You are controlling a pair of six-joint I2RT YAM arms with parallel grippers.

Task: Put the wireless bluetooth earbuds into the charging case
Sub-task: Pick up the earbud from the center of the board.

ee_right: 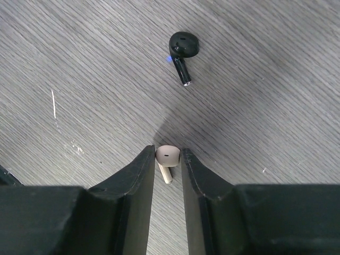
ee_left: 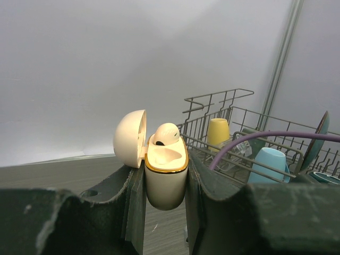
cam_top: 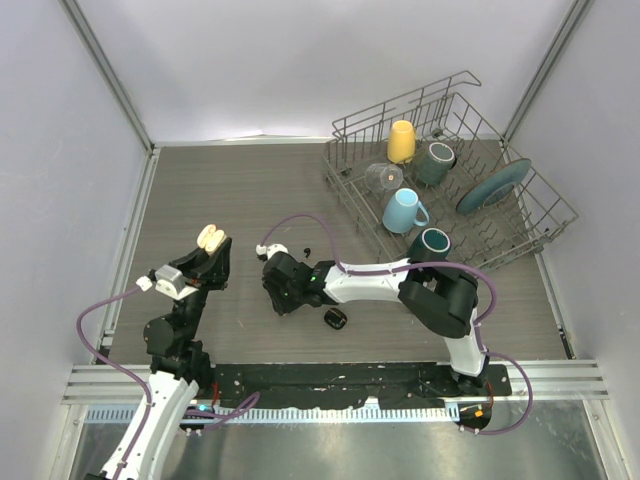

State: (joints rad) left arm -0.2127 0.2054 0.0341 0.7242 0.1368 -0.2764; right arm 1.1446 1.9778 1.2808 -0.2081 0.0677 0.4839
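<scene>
The top external camera looks down from above the near edge over the worktop (cam_top: 230,200). The left wrist camera, close behind the left gripper (ee_left: 164,175), faces level toward the far right corner; both show the charging case (ee_left: 166,188) and dish rack (ee_left: 228,114). The right wrist camera looks straight down, very near.

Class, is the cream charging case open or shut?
Open: the charging case has its lid swung back, with one cream earbud sitting inside.
</scene>
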